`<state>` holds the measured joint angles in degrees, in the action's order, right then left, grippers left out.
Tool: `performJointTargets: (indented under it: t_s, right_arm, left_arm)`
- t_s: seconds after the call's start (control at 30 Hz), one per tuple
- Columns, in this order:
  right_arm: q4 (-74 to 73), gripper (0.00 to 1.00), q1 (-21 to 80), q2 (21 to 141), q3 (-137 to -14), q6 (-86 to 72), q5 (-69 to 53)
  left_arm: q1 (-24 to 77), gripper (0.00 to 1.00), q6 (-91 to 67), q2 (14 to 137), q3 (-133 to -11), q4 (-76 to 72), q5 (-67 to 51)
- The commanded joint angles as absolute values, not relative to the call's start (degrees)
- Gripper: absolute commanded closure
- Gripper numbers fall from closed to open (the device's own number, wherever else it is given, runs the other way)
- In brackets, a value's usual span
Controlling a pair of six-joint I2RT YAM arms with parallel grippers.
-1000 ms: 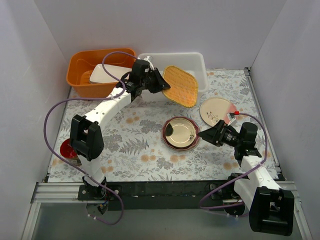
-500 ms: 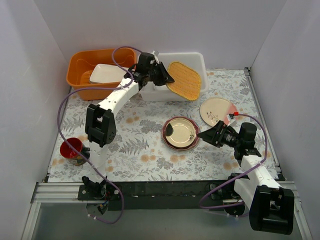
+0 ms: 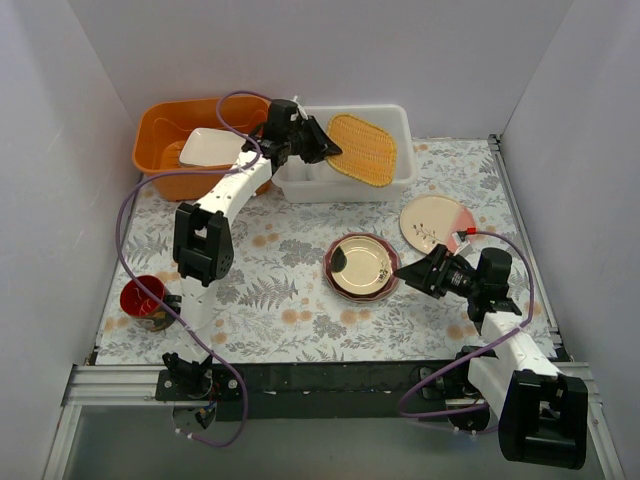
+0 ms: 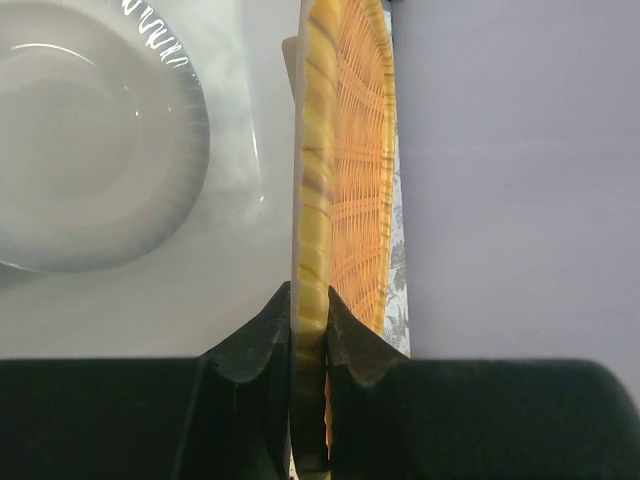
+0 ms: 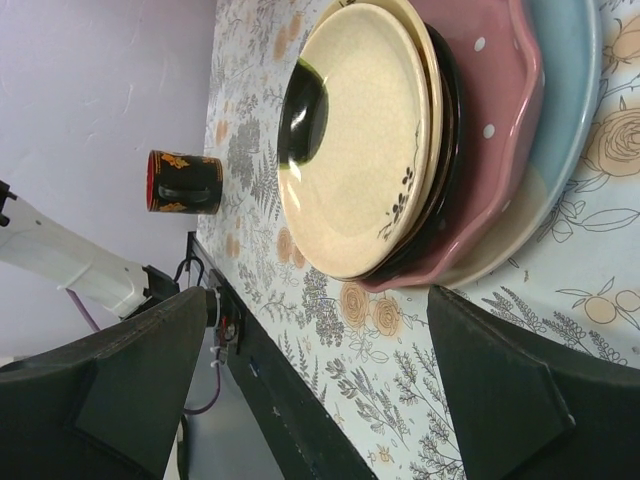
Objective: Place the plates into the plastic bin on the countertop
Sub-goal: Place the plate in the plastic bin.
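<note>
Left gripper (image 4: pixel 308 318): fingers clamped on the ribbed rim of the orange woven-look squarish plate (image 4: pixel 352 180). It is tilted above the white translucent plastic bin (image 3: pixel 345 190); contact with the bin is unclear.

Right gripper (image 3: pixel 413 270): fingers spread wide, holding nothing, just beside the stacked round plates (image 5: pixel 360 150) on the fern-printed countertop (image 3: pixel 270 290). Glossy cream plate on top; black, pink dotted and light-blue show only as rims.

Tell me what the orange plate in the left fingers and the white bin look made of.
The orange plate: probably hard plastic or glazed ceramic, not real wicker. The woven pattern sits on a smooth, rigid, glossy rim that catches the light. The white bin: moulded plastic, milky and semi-glossy, with thin walls and a rolled rim.
</note>
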<state>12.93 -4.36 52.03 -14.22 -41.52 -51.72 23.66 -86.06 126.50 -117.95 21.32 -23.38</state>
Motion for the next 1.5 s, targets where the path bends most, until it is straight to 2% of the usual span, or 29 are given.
performJointTargets:
  t_s: [0.0, 0.4, 1.47]
  right_arm:
    - [13.54, 0.02, -4.04, 52.12, -13.27, -40.25, -51.68]
    - [13.97, 0.02, -4.04, 52.91, -12.92, -40.17, -51.50]
    - [15.91, 0.02, -4.04, 54.75, -11.51, -40.43, -51.94]
  left_arm:
    - [22.59, 1.00, -88.77, 125.94, -121.99, 14.68, -26.28]
    - [21.71, 1.00, -91.05, 129.55, -125.59, 12.04, -22.86]
    - [21.18, 1.00, -90.61, 132.89, -125.33, 12.83, -16.70]
